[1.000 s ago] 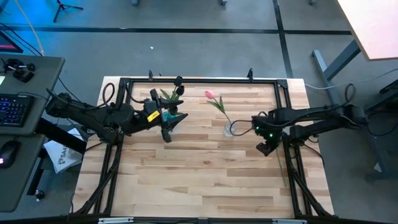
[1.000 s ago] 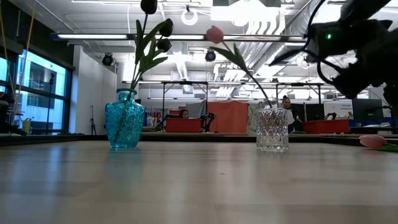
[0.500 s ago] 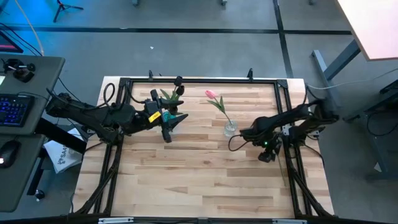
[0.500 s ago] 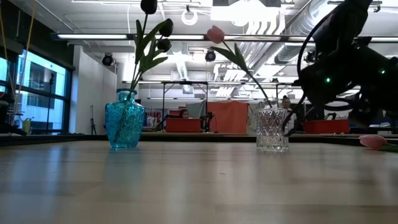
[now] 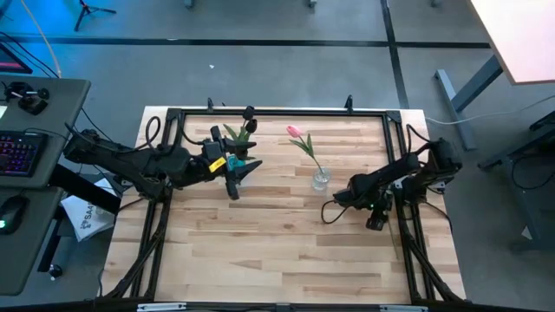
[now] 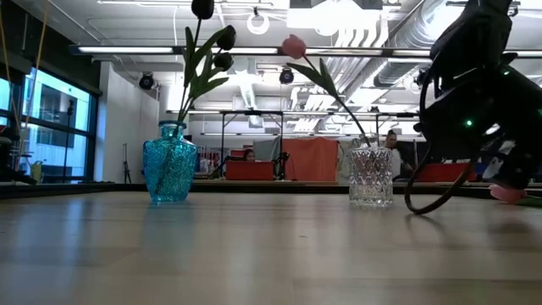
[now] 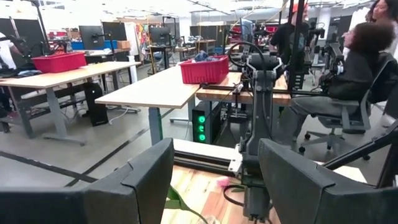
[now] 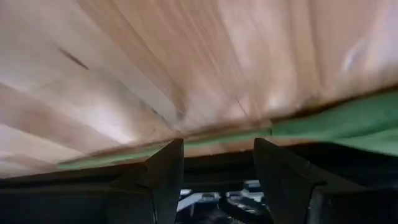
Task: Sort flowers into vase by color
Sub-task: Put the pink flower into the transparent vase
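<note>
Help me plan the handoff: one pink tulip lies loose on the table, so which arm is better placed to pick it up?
The right. Its end effector is open, low over the tulip's green stem, near the pink head on the table's right side. The left end effector sits far across, by the blue vase.

- The counter [image 5: 260, 243] is pale wood planking with a black frame along its edges; the half toward 6 o'clock is bare
- A blue glass vase [image 6: 169, 174] stands on it at about 10 o'clock, holding dark-headed tulips [image 6: 203, 9]
- A clear cut-glass vase [image 6: 371, 177] stands just 2 o'clock of centre, holding one pink tulip [image 5: 297, 133]
- Another pink tulip [image 6: 506, 193] lies flat near the 3 o'clock edge; its green stem [image 8: 186, 147] rests on the planks
</note>
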You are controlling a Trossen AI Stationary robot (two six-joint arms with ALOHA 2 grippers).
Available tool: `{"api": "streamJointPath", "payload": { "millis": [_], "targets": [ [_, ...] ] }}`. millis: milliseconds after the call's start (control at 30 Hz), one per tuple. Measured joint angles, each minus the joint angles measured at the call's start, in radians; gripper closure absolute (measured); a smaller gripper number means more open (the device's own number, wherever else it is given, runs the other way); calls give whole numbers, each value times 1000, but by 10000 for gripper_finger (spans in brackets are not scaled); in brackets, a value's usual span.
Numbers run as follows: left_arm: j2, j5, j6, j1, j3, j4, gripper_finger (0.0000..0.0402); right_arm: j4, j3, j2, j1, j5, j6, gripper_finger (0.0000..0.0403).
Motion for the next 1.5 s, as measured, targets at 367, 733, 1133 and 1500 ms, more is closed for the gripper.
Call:
{"api": "streamJointPath", "payload": {
  "millis": [367, 733, 1133, 1500],
  "targets": [
    [0, 0, -27, 0, 0, -54, 179, 107, 16, 24, 70, -114, -65, 215],
    [0, 0, -37, 0, 0, -73, 179, 157, 171, -16, 159, -145, 17, 215],
    [1, 0, -55, 0, 0, -93, 179, 65, 418, -34, 292, 63, 283, 215],
    [1, 0, -54, 0, 0, -94, 179, 208, 102, -430, 362, 266, 1210, 215]
  ]
}}
